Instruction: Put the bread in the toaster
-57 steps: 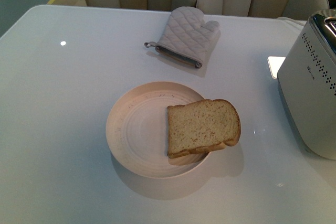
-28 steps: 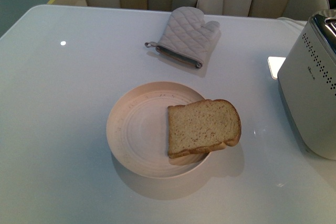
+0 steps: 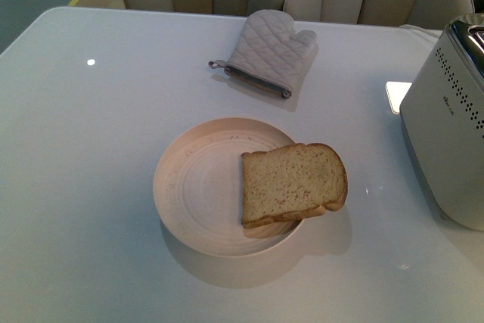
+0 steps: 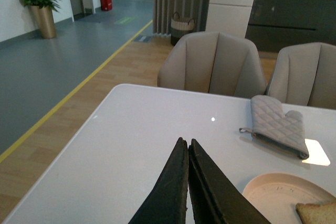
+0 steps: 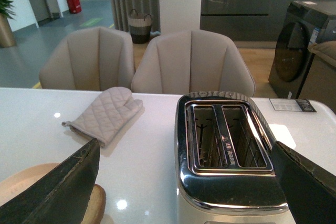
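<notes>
Glossy white table [image 3: 98,187], quilted cloth mitt [image 3: 268,51], chrome-topped toaster [image 5: 228,150], seemingly matt plate [image 3: 197,187]

I see my right gripper [image 5: 185,148] spread wide, its fingers [image 5: 63,187] flanking the toaster [image 5: 231,182], whose two slots face up; an oven mitt [image 5: 105,115] lies near it on the surface [image 5: 152,150].

No legible text: toaster [image 3: 446,138] has a small dark logo [image 3: 448,98] on its side and an engraved line [image 5: 227,148] between its slots, plate [image 3: 162,187] has faint rim marks, printed sheet [image 5: 292,105] nearby, all too small to read.
</notes>
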Tool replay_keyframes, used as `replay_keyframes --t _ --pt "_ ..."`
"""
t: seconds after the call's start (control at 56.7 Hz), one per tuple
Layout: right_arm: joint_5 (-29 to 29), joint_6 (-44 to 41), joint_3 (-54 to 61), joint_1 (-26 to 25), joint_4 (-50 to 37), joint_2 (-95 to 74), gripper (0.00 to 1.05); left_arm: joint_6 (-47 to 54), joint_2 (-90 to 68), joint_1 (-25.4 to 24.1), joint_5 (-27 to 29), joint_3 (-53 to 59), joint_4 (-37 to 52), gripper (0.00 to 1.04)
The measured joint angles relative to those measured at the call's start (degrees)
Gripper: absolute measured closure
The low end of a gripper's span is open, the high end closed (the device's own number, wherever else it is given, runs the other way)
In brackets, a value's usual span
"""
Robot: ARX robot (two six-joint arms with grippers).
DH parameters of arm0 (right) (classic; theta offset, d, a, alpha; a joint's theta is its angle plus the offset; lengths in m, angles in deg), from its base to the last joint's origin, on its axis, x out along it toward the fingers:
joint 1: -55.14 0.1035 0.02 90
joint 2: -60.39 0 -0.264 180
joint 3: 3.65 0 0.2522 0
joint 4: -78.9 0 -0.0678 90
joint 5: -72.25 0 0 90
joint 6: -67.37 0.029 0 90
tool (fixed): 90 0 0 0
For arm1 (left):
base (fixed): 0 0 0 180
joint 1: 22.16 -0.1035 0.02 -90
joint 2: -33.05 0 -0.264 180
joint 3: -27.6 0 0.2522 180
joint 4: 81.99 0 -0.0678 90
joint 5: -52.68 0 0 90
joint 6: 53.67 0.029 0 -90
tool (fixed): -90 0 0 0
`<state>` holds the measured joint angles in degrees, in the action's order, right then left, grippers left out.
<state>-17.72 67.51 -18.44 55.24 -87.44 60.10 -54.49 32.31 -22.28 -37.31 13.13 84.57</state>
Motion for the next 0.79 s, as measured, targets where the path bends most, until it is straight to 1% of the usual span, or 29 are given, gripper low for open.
replay_keyframes --t 0.282,0.335,0.37,0.423,0.441,0.494,0.511,0.529,0.635,0.652,0.741,0.758,0.794 --pt "0.0 0.0 0.0 0.0 0.0 0.0 0.09 0.0 0.4 0.0 0.0 0.0 -0.2 1.01" --pt "0.0 0.0 0.0 0.0 0.0 0.0 0.09 0.0 0.4 0.0 0.0 0.0 -0.2 0.89" --pt "0.0 0.0 0.0 0.0 0.0 0.0 0.09 0.0 0.4 0.0 0.0 0.0 -0.2 0.78" --pt "0.0 0.0 0.0 0.0 0.0 0.0 0.09 0.0 0.4 0.0 0.0 0.0 -0.2 0.67" --pt "0.0 0.0 0.0 0.0 0.0 0.0 0.09 0.0 0.4 0.0 0.0 0.0 -0.2 0.66" --pt "0.0 0.0 0.0 0.0 0.0 0.0 0.09 0.0 0.4 0.0 0.0 0.0 -0.2 0.55" --pt "0.0 0.0 0.0 0.0 0.0 0.0 0.09 0.0 0.4 0.0 0.0 0.0 -0.2 0.53" --pt "0.0 0.0 0.0 0.0 0.0 0.0 0.09 0.0 0.4 0.0 0.0 0.0 -0.2 0.48" --pt "0.0 0.0 0.0 0.0 0.0 0.0 0.09 0.0 0.4 0.0 0.0 0.0 -0.2 0.27" --pt "0.0 0.0 0.0 0.0 0.0 0.0 0.09 0.0 0.4 0.0 0.0 0.0 -0.2 0.25" --pt "0.0 0.0 0.0 0.0 0.0 0.0 0.09 0.0 0.4 0.0 0.0 0.0 -0.2 0.08" --pt "0.0 0.0 0.0 0.0 0.0 0.0 0.09 0.1 0.4 0.0 0.0 0.0 -0.2 0.06" --pt "3.7 2.1 -1.1 1.0 3.8 -1.4 0.09 0.1 0.4 0.0 0.0 0.0 -0.2 0.08"
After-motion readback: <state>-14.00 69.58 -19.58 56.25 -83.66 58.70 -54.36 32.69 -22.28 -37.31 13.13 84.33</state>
